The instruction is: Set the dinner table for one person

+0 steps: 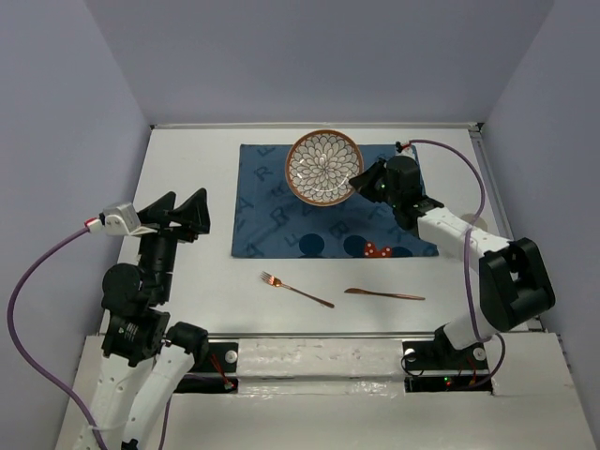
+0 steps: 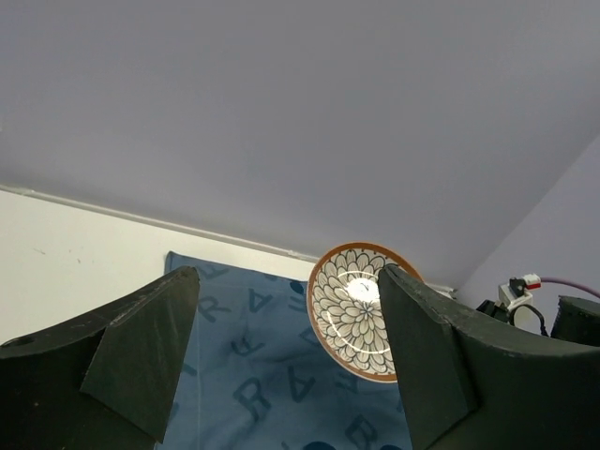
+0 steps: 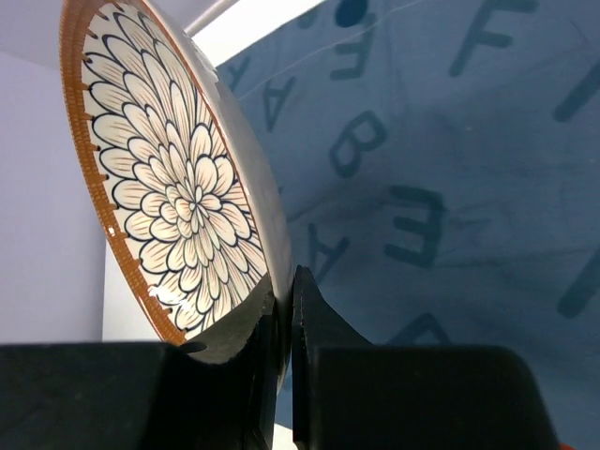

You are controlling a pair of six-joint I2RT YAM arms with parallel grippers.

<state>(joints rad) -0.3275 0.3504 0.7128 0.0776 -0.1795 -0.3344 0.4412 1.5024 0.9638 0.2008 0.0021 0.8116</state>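
A flower-patterned plate with a brown rim (image 1: 323, 166) is held above the far part of the dark blue lettered placemat (image 1: 281, 220), which lies on the white dinner table (image 1: 187, 281). My right gripper (image 1: 361, 184) is shut on the plate's right rim; the right wrist view shows the rim (image 3: 272, 234) pinched between the fingers, plate tilted. A copper fork (image 1: 295, 289) and a copper knife (image 1: 384, 294) lie on the table in front of the placemat. My left gripper (image 1: 185, 212) is open and empty, raised over the table's left side. The plate also shows in the left wrist view (image 2: 352, 309).
Grey walls enclose the table at back and sides. The right arm's purple cable (image 1: 459, 155) arcs over the placemat's far right corner. Red and dark dots (image 1: 375, 249) mark the placemat's near edge.
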